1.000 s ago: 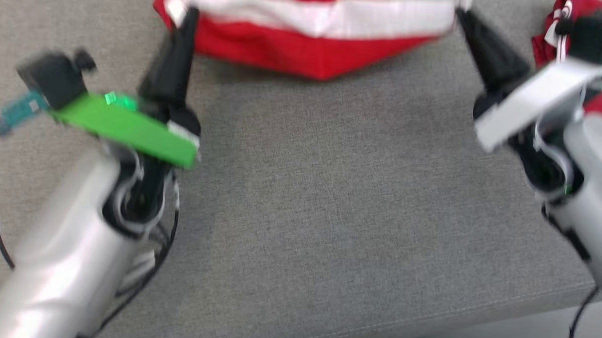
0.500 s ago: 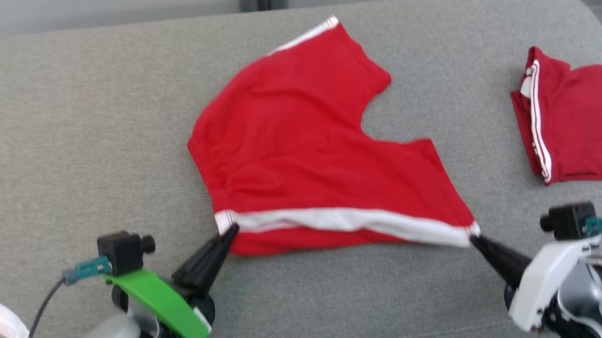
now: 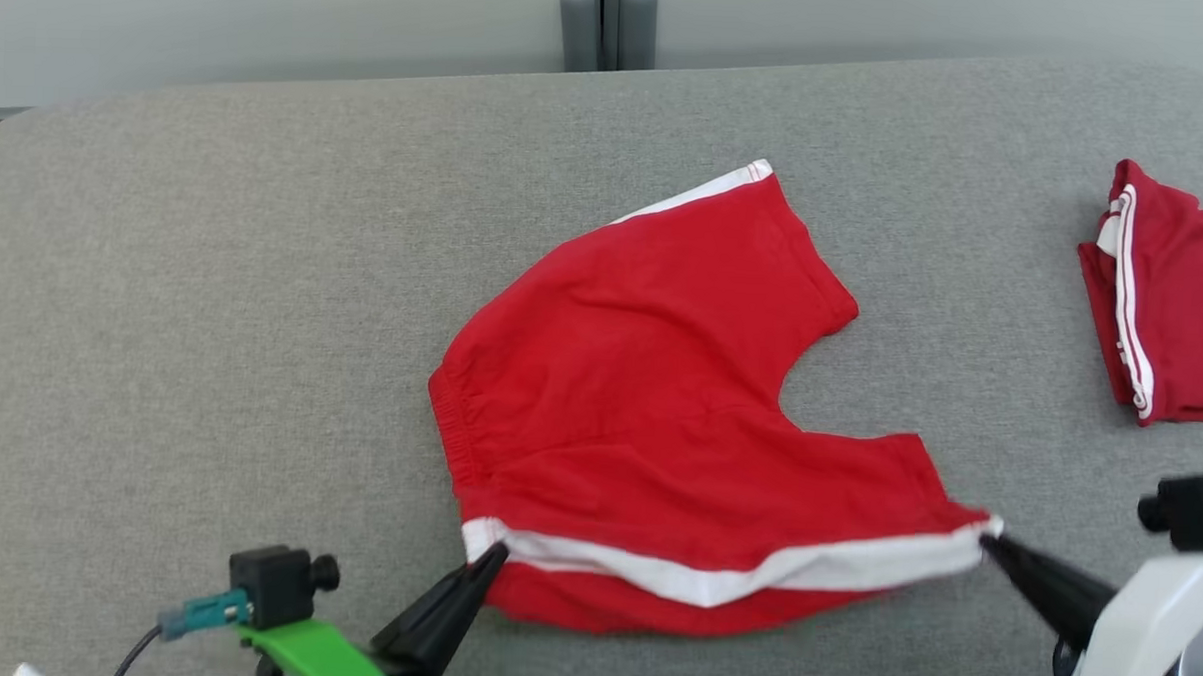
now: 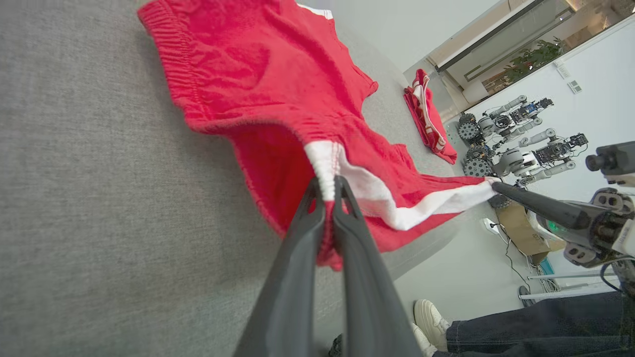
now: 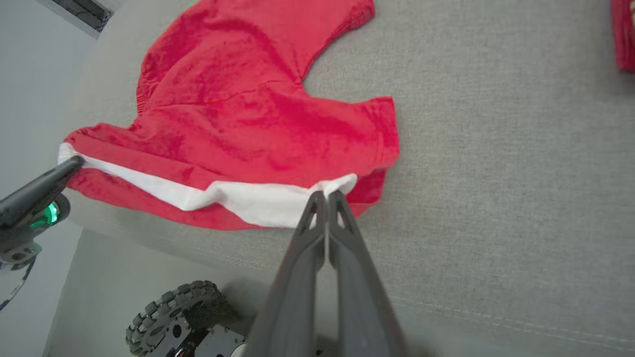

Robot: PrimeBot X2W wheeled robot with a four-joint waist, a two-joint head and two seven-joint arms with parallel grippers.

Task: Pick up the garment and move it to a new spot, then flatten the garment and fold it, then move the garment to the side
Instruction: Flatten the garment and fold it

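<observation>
A wide grey cushion (image 3: 213, 294) lies bare across its left half and along its far side, open for a gripper to pass. Red shorts (image 3: 659, 400) cover the middle and reach the near edge. There the left gripper (image 3: 495, 551) and right gripper (image 3: 991, 541) pinch the two ends of the white stripe, closing off that strip. A bare lane runs between the shorts and a folded red garment (image 3: 1183, 308) at the right edge. A grey post (image 3: 607, 23) stands beyond the far side.
</observation>
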